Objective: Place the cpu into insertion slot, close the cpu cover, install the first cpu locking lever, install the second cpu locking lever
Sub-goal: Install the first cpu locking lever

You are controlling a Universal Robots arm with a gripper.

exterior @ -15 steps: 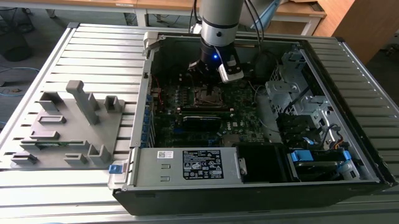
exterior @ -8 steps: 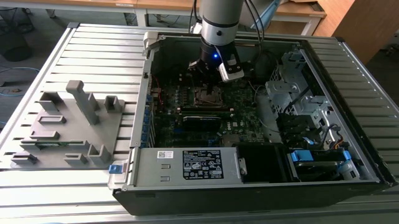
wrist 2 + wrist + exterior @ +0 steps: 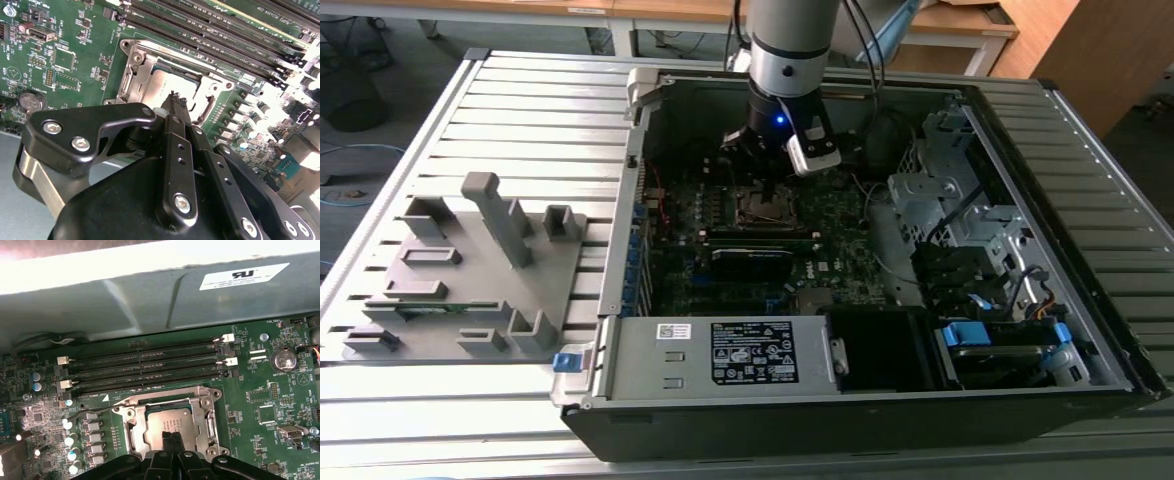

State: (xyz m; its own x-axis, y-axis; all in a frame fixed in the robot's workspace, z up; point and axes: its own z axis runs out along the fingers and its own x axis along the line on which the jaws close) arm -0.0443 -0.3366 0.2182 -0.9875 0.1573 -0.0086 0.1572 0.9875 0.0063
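Slatted grey metal makes up the table (image 3: 534, 110), with wooden desks (image 3: 961, 20) behind it along the upper edge of the exterior view. An open computer case (image 3: 881, 415) lies flat on the table and takes up the middle and the exterior view's right. A grey moulded holder (image 3: 467, 290) sits on the slats at the exterior view's left, just beside the case. The arm (image 3: 790, 40) comes down from the upper middle of that view into the case, over the green board (image 3: 280, 405). In both wrist views the claw (image 3: 170, 436) has its two black fingers (image 3: 176, 150) pressed together, with nothing seen between them. Their tips are just over the chip (image 3: 167, 419); whether they touch it I cannot tell. The chip sits in the socket (image 3: 767, 207), in the upper middle of the exterior view. The silvery cover (image 3: 206, 410) lies down flat around the chip, whose dull grey top shows through the cover's square window. Four long black memory slots (image 3: 145, 370) run beside the socket, and a coin battery (image 3: 283, 360) sits on the board further off.
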